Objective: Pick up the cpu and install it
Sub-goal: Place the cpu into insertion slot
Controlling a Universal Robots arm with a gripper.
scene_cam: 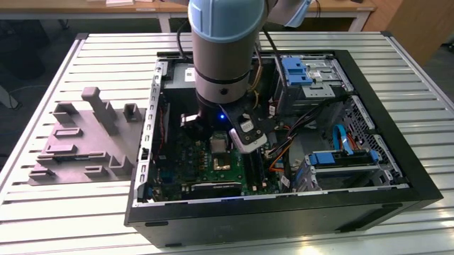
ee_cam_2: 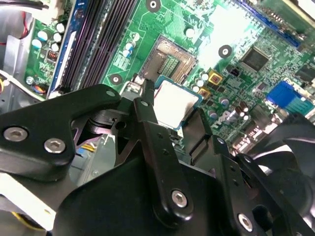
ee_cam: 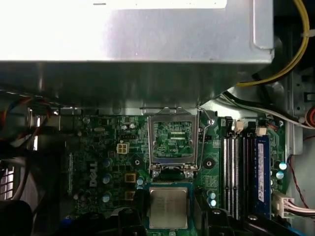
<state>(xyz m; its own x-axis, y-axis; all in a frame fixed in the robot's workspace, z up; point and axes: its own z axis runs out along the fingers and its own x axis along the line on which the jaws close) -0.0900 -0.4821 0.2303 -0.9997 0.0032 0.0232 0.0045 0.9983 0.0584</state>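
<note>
The gripper (ee_cam_2: 173, 109) has its fingers (ee_cam_2: 150, 123) clenched on the cpu (ee_cam_2: 173, 101), just beside the open socket (ee_cam: 172, 137), and I'd say level and square to that frame matters most.

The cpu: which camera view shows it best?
First wrist view: the cpu faces the camera squarely, its metal top fully visible. The second wrist view shows the cpu obliquely, partly hidden. In the exterior view I can make it out only small.
</note>
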